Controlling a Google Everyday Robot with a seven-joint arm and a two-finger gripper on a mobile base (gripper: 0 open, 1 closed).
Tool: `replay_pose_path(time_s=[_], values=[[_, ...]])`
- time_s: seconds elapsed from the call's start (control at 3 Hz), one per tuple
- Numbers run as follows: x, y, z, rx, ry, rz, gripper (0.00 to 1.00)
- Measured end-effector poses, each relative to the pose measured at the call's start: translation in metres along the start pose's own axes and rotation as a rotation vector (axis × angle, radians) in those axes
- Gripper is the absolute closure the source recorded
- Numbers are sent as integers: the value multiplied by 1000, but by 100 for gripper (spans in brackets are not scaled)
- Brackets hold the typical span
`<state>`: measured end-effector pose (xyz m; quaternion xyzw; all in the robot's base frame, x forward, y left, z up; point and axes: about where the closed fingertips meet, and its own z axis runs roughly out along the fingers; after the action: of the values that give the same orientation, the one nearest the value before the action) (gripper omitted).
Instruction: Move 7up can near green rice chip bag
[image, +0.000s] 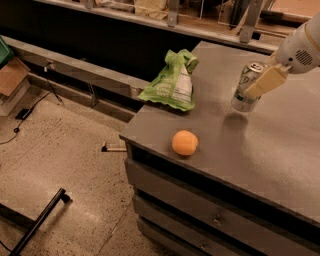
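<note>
The 7up can (246, 89), silver and green with a shiny top, is tilted and held a little above the grey tabletop (260, 145), with its shadow below it. My gripper (251, 86) comes in from the upper right and is shut on the can. One cream finger (266, 80) lies across the can's right side; the other finger is hidden behind it. The lime-green rice chip bag (172, 82) with a white label lies on the table's back left corner, to the left of the can with a gap between them.
An orange fruit (185, 142) sits near the table's front left edge. The table has drawers (200, 210) below. A rail and shelf (170, 17) run behind it. To the left the floor drops away, with a black bar (40, 220) and cardboard (12, 75).
</note>
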<state>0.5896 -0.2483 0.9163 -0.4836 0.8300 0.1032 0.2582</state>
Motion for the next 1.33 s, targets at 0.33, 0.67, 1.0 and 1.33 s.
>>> replay_pose_path(time_s=[0.33, 0.67, 1.0, 1.33], values=[[-12, 11, 21, -32, 14, -46, 100], [-18, 15, 35, -48, 25, -70, 100], [-26, 19, 51, -82, 21, -97, 100], [-27, 19, 50, -82, 21, -97, 90]])
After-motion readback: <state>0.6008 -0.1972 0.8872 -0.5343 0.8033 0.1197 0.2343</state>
